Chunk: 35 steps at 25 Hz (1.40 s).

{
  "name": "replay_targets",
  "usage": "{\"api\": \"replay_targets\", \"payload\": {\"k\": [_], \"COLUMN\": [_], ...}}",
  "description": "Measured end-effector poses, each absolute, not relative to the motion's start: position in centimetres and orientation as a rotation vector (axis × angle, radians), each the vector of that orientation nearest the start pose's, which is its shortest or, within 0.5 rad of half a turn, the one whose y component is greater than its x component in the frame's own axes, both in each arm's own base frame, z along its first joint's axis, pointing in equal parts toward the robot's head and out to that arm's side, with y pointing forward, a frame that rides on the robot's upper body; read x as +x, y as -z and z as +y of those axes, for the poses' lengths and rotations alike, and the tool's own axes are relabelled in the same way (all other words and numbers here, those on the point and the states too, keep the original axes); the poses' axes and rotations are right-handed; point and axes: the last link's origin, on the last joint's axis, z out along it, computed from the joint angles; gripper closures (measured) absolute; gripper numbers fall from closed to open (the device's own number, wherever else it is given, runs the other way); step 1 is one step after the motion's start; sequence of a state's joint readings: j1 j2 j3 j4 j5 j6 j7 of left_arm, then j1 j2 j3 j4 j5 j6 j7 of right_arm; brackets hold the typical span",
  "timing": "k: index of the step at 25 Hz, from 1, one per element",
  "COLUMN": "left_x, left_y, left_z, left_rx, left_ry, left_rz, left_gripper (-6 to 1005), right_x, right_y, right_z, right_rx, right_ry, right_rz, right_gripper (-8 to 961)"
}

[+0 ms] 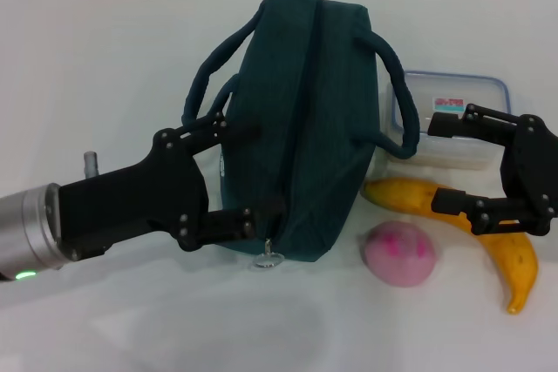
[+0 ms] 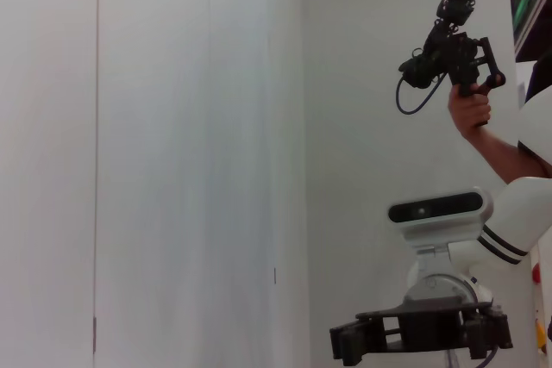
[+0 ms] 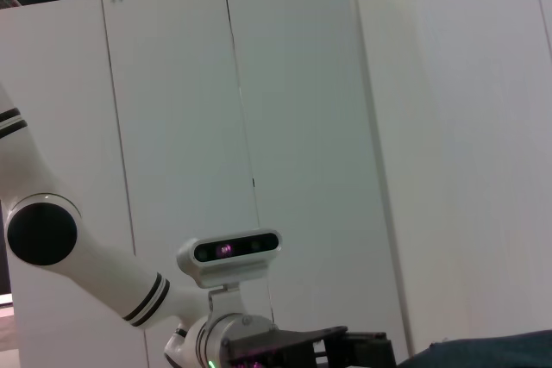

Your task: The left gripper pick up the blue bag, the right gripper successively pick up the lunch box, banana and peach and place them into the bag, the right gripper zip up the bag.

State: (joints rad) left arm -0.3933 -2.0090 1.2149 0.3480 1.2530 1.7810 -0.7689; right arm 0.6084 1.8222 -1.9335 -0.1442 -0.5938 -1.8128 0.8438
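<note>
The blue bag (image 1: 305,128) stands zipped shut in the middle of the table, and its metal ring pull (image 1: 268,259) hangs at the near end. My left gripper (image 1: 257,172) reaches in from the left. It is open, one finger by the near handle and the other low on the bag's near corner. My right gripper (image 1: 438,163) hovers open at the right, over the gap between the lunch box (image 1: 453,115) and the banana (image 1: 493,233). The pink peach (image 1: 399,253) lies beside the bag's near right corner. A strip of the bag (image 3: 492,351) shows in the right wrist view.
The white table (image 1: 105,67) runs wide to the left and front. The lunch box sits close behind the banana, touching the bag's right handle (image 1: 397,102). A person's hand holding a camera rig (image 2: 457,58) shows in the left wrist view.
</note>
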Motion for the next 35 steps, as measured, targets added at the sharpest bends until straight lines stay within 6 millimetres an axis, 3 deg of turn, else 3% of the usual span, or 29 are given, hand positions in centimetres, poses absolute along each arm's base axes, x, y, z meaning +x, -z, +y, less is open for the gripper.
{"api": "replay_targets", "payload": {"k": [11,15,17,20,25,28,35], "left_x": [-25.3,-24.3,-23.8,-23.3,-22.4,-22.0,-21.8], "left_y": [1.3,-0.1,-0.9,-2.2,-2.0,-1.3,-0.3], "left_z": [25.7,26.5,27.8,30.9,34.9,36.0,36.7], "left_rx": [-2.594,-2.565,-2.559,-2.532,-2.529,-2.544,-2.538], "left_ry": [1.277,1.346,1.357,1.319,1.18,1.105,1.048], "left_rz": [-0.077,-0.087,-0.174,-0.44,-0.769,-0.861,-0.962], "left_gripper": [177,179,179,181,183,197,230], "right_x": [24.3,24.4,24.3,24.2,24.4,24.5,24.7], "right_y": [-1.8,-1.7,-1.7,-1.6,-1.6,-1.5,-1.4], "right_z": [29.6,29.5,29.5,29.5,29.3,29.2,29.0], "right_rx": [-2.786,-2.781,-2.781,-2.782,-2.777,-2.778,-2.777], "right_ry": [-1.249,-1.253,-1.255,-1.258,-1.259,-1.259,-1.257], "right_rz": [0.161,0.163,0.163,0.161,0.17,0.173,0.183], "right_gripper": [80,80,81,81,81,81,81]}}
